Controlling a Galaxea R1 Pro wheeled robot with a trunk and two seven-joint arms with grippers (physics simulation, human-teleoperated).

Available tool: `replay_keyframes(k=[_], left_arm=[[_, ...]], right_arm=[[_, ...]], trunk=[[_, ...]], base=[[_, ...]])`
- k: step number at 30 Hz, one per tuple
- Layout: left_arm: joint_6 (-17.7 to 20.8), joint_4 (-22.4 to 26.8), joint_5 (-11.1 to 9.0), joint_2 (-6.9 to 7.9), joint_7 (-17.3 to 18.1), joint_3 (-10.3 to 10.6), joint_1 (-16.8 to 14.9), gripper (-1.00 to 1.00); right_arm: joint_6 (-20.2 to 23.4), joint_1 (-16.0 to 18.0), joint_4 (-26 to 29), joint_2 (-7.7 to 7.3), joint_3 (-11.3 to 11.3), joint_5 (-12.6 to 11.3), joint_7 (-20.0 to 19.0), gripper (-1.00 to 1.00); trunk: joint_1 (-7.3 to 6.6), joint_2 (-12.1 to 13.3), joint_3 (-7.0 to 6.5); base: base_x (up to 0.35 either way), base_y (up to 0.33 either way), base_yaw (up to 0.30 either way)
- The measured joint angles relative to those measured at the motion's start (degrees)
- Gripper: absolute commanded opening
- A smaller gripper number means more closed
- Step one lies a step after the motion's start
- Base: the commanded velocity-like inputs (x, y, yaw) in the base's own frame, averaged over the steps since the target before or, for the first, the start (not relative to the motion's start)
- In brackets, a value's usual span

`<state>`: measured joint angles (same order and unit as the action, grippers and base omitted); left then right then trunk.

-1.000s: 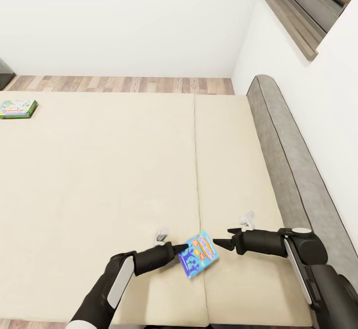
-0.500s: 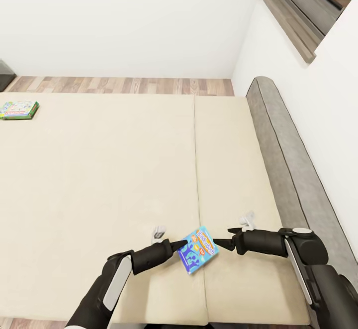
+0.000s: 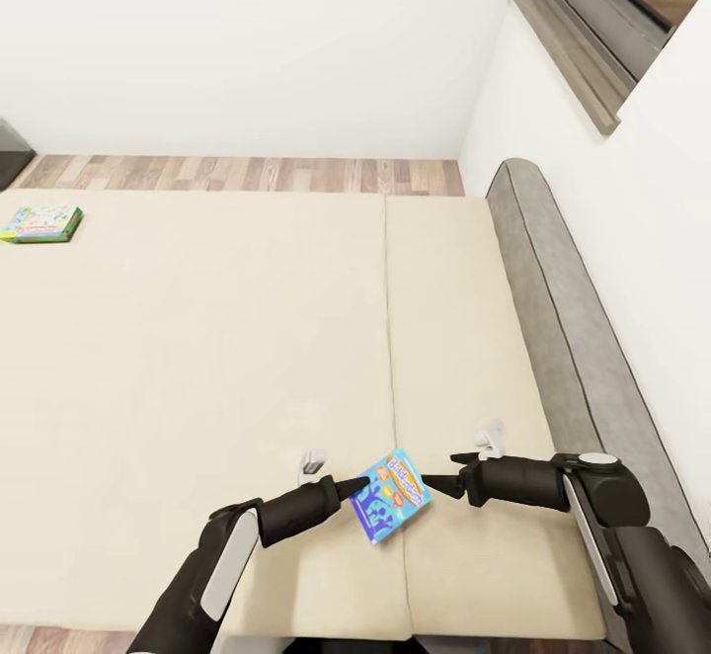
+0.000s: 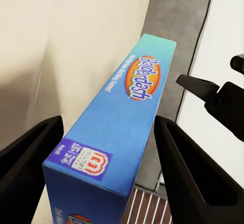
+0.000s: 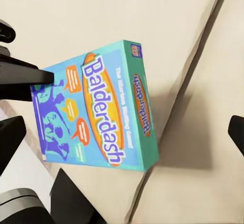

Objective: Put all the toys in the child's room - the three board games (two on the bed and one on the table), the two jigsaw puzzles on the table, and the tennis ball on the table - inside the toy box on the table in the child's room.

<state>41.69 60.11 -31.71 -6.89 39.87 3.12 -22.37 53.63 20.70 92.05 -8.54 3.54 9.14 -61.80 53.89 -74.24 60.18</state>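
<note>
Where the two cream mattress halves meet near the bed's (image 3: 197,358) front edge, a blue Balderdash board game (image 3: 391,509) is seen tilted, w/ the left gripper (image 3: 348,486) at one short edge and the right gripper (image 3: 441,483) near the opposite corner. In the left wrist view the box's (image 4: 114,148) narrow side is framed between two dark fingers (image 4: 185,170), spread apart on either side of it; they grip the box from both sides. From the right wrist view the box cover (image 5: 96,112) is seen face-on, held up above the mattress beside the seam, approx. between the right fingers, which are wide apart at the frame's edges; the left fingertip (image 5: 28,76) touches the box's edge. A second board game (image 3: 41,224), green-edged, lies at the bed's far left side. The grey padded headboard (image 3: 563,318) runs along the right, against a white wall.
</note>
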Motion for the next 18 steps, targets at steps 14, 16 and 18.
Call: replay_keyframes(k=[14, 16, 18], left_arm=[[-0.10, 0.08, 0.01, 0.48, 0.00, -0.35, 0.33, -1.00], [-0.10, 0.08, 0.00, 0.54, 0.00, -0.39, 0.35, -1.00], [-0.09, 0.08, 0.00, 0.63, 0.00, -0.45, 0.37, -1.00]], right_arm=[[0.25, 0.03, -0.01, 0.22, -0.61, 0.17, 0.14, 1.00], [0.27, 0.02, -0.01, 0.23, -0.65, 0.17, 0.14, 1.00], [0.30, 0.01, 0.00, 0.24, -0.70, 0.18, 0.15, 1.00]], trunk=[[-3.08, 5.62, -2.51], [-3.52, 6.42, -2.87], [-3.95, 7.22, -3.23]], base=[[0.000, 0.000, 0.000], [0.000, 0.000, 0.000], [0.000, 0.000, 0.000]])
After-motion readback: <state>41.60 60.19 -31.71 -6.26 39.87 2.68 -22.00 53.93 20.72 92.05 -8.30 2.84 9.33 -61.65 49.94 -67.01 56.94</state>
